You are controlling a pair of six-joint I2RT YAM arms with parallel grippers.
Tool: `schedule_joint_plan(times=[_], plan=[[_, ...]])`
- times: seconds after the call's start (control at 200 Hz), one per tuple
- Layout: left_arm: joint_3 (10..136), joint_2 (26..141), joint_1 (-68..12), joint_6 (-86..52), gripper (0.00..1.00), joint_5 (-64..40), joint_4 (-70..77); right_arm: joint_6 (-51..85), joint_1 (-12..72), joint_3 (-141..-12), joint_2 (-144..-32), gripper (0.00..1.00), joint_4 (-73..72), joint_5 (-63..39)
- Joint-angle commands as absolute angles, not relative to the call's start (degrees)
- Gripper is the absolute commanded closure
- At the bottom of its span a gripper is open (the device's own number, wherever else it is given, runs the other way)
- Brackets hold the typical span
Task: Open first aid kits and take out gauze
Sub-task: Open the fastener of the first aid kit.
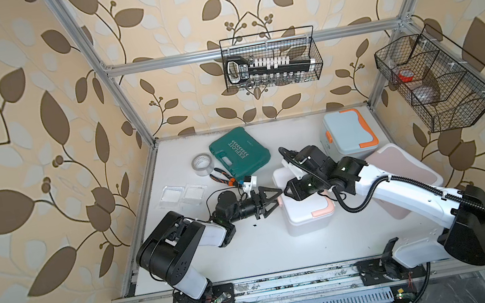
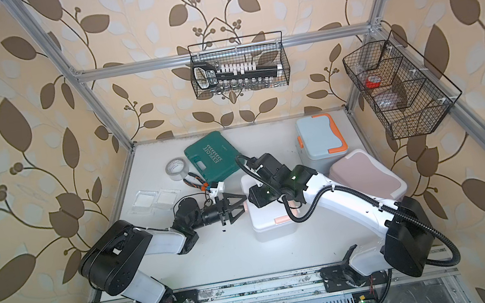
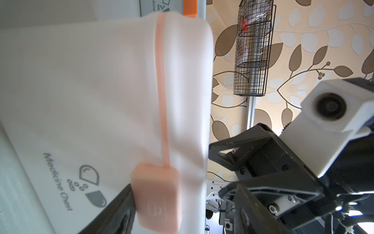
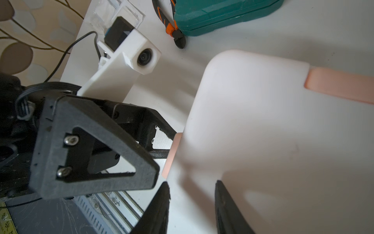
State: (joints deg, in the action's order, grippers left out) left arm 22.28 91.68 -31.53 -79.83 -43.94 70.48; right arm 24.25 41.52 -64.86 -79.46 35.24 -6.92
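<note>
The white first aid kit with peach trim (image 1: 308, 225) stands mid-table with its lid down. My left gripper (image 1: 278, 198) is open at its left end. In the left wrist view, the left gripper (image 3: 176, 188) straddles the peach side latch (image 3: 155, 194), one finger (image 3: 119, 210) beside the latch. My right gripper (image 1: 287, 191) hovers over the same end; in the right wrist view it (image 4: 192, 187) is partly open just above the white lid (image 4: 263, 121). The light blue kit (image 1: 349, 133) and the pink kit (image 1: 407, 174) sit behind and to the right. Two gauze packets (image 1: 171, 196) (image 1: 195, 195) lie at the left.
A dark green case (image 1: 240, 154), a grey tape roll (image 1: 203, 165) and orange-handled pliers (image 1: 222, 177) lie at the back left. Wire baskets hang on the back rail (image 1: 272, 59) and the right wall (image 1: 437, 80). Aluminium frame posts bound the table.
</note>
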Motion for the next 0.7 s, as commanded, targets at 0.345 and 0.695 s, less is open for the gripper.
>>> schedule_joint_plan(times=[0.345, 0.695], plan=[[22.0, 77.2, -32.2, -77.9, 0.24, -43.7, 68.7, 25.3, 41.7, -59.9, -82.8, 0.63, 42.7, -6.5], [22.4, 66.1, -32.0, -70.5, 0.18, -39.6, 43.3, 25.6, 41.7, -64.7, -80.7, 0.58, 45.1, -6.4]])
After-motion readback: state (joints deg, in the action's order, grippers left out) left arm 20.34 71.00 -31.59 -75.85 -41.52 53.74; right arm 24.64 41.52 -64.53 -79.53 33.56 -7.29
